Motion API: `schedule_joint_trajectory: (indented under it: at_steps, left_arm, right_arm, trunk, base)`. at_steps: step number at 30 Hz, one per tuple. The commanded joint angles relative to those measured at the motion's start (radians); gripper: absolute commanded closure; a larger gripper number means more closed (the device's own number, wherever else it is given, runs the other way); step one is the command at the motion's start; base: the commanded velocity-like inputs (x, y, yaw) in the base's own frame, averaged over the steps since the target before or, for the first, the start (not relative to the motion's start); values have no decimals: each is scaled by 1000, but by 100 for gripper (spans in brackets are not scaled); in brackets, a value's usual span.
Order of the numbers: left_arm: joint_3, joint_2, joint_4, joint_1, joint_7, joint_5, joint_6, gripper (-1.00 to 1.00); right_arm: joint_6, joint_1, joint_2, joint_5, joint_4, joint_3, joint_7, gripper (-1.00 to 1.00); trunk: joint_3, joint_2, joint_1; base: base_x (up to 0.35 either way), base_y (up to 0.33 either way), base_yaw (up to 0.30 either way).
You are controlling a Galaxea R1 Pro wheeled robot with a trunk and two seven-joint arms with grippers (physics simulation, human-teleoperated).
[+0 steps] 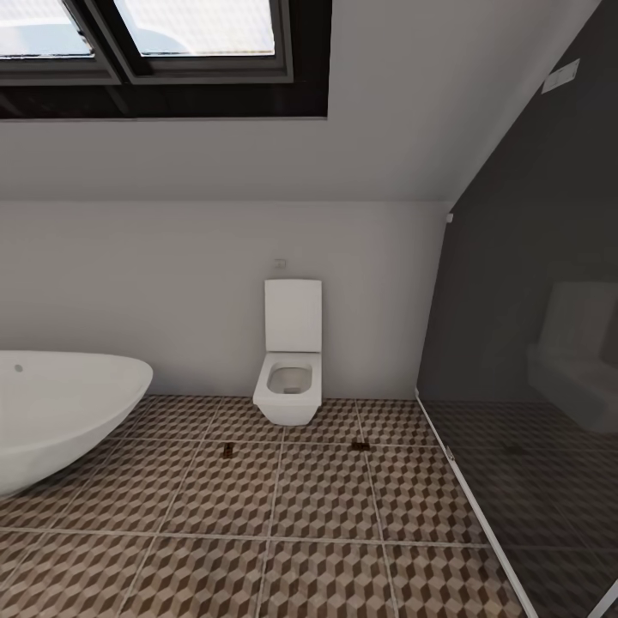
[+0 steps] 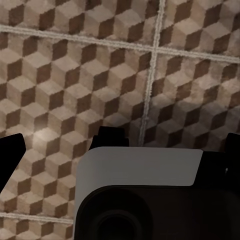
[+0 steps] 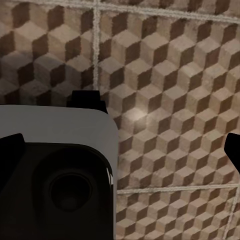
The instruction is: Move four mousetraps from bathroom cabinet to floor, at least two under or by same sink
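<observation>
1. Two mousetraps (image 1: pixel 227 450) (image 1: pixel 360 445) lie on the bathroom floor (image 1: pixel 326 515) before the toilet (image 1: pixel 290 365); no sink is visible, so they likely fail the sink condition.
2. Left end effector (image 2: pixel 120 145) and right end effector (image 3: pixel 120 142) hang wide apart, holding nothing; the cabinet lies elsewhere.

Daylight from the skylight (image 1: pixel 163 34), room rather dim, soft shadows. Glass panel (image 1: pixel 532 360) mirrors the toilet (image 1: pixel 290 365) faintly. My wrist views: floor tiles (image 2: pixel 100 75) grainy and soft, one dull glare spot each.
</observation>
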Motion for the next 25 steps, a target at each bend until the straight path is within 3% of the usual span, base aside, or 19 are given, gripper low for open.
schedule_joint_trajectory:
  at_steps: [1, 25]
  left_arm:
    - [-8, 0, 1, -1, -2, 10, -3, -100]
    - [-12, 0, 1, -1, -2, 9, -4, -100]
  right_arm:
    - [3, -1, 0, -7, 0, 9, -2, -100]
    - [3, -1, 1, -6, 0, 7, -2, -100]
  trunk:
    - [-1, -1, 0]
    - [-1, -1, 0]
  base:
    - [0, 0, 0]
    - [0, 0, 0]
